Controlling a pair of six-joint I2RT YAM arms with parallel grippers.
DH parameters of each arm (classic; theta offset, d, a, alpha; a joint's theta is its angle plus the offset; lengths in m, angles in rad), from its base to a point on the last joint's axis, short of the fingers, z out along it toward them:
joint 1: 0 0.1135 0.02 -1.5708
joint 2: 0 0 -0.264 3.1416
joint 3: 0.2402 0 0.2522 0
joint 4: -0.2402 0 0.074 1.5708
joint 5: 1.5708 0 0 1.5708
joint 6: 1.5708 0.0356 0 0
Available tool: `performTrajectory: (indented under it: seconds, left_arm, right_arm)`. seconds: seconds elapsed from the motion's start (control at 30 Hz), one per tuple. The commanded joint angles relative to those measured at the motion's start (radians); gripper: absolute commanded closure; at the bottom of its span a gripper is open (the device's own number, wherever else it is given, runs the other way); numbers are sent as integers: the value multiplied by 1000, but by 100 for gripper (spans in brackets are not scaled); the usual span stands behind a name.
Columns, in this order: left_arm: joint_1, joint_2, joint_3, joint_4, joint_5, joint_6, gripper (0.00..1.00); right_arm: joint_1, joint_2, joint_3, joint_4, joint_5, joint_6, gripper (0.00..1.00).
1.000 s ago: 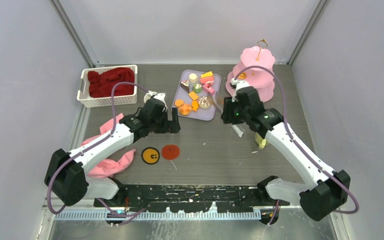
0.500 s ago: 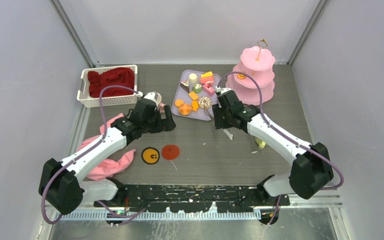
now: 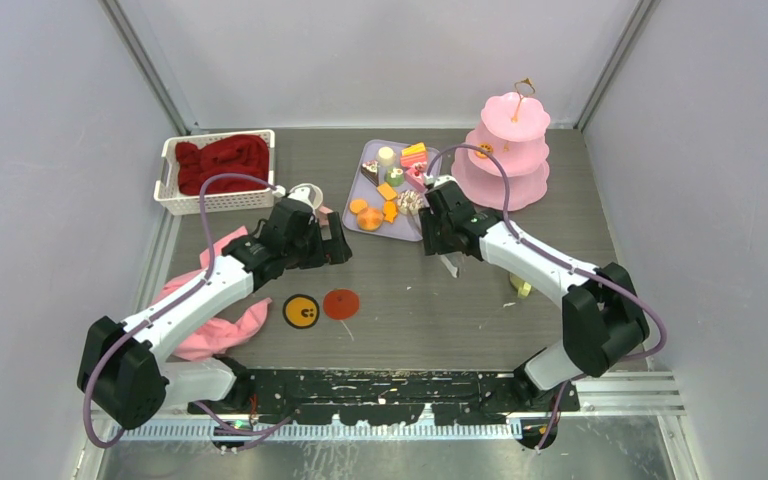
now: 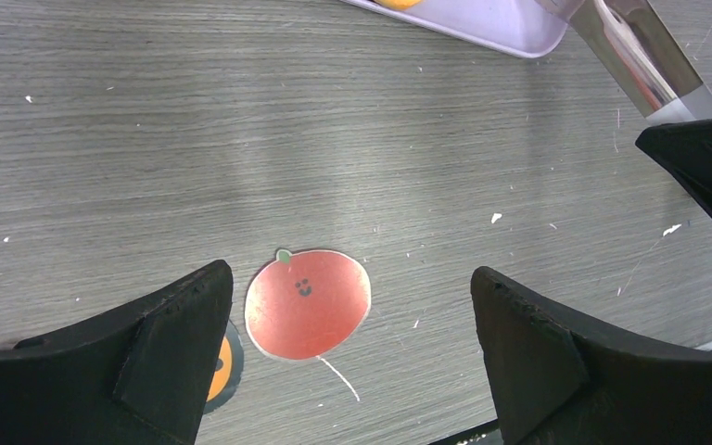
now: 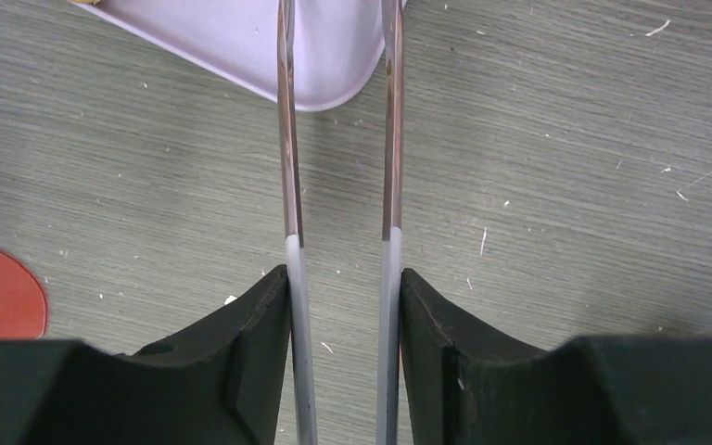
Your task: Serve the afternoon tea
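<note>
Several small toy cakes, donuts and fruit pieces (image 3: 392,183) lie on a lavender tray (image 3: 428,226) at the table's middle back. One cookie-like piece (image 3: 483,152) sits on the middle tier of the pink stand (image 3: 508,160). A cream mug (image 3: 305,192) shows behind my left arm. My right gripper (image 3: 434,238) (image 5: 343,287) is shut on the long metal tweezers (image 5: 287,139), whose two arms reach over the tray's near right corner (image 5: 320,65); their tips are out of view. My left gripper (image 3: 336,250) (image 4: 349,272) hangs open over bare table, nothing between its fingers.
A white basket with a red cloth (image 3: 218,170) stands at the back left. A pink cloth (image 3: 215,315) lies under my left arm. Two round stickers lie near the front, one red (image 3: 340,303) (image 4: 308,302) and one orange and black (image 3: 301,311). A small yellowish piece (image 3: 520,287) lies right of centre.
My right gripper has come down by the tray's near right corner, tweezers still in it. The left gripper drew back slightly to the left, then stayed.
</note>
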Motion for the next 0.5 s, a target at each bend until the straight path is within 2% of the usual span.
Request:
performTrajectory:
  seconds: [0.0, 0.33, 0.47]
  left_arm:
    - [5, -28, -5, 47, 5, -5, 1]
    - [4, -19, -21, 64, 15, -18, 1]
    - [4, -11, -19, 64, 17, -18, 1]
  right_arm:
    - [4, -6, 26, 99, 16, -11, 51]
    - [4, 19, 30, 170, 25, -17, 48]
    - [4, 36, 34, 178, 25, -18, 53]
